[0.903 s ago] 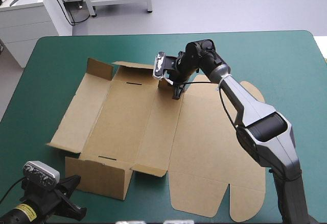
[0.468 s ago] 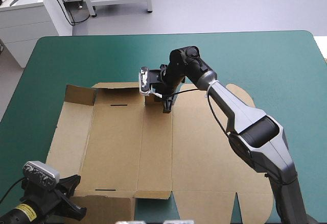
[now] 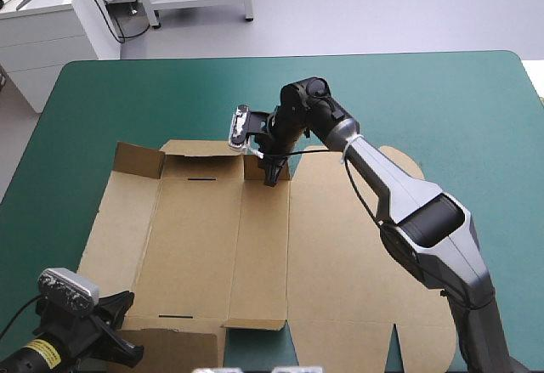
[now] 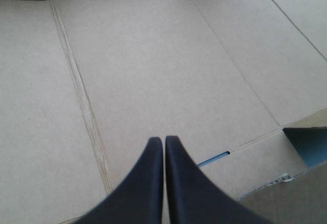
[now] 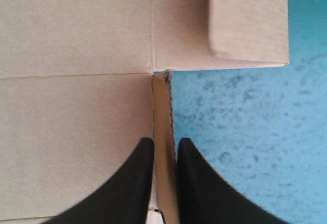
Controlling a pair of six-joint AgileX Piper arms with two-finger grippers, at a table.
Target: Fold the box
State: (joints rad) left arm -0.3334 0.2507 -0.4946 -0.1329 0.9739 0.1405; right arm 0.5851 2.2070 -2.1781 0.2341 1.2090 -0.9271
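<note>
One box (image 3: 255,245), long axis left-right, far flap between right gripper's opening fingers; left gripper (image 4: 164,140) pressed together.

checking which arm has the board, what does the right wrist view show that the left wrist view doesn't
Only the right wrist view: the right claw opening around a thin flap at the edge of the box. Only the left wrist view: the left claw shut on nothing, over flat panels. Both: creased brown board, a slot, some teal-green cover.
</note>
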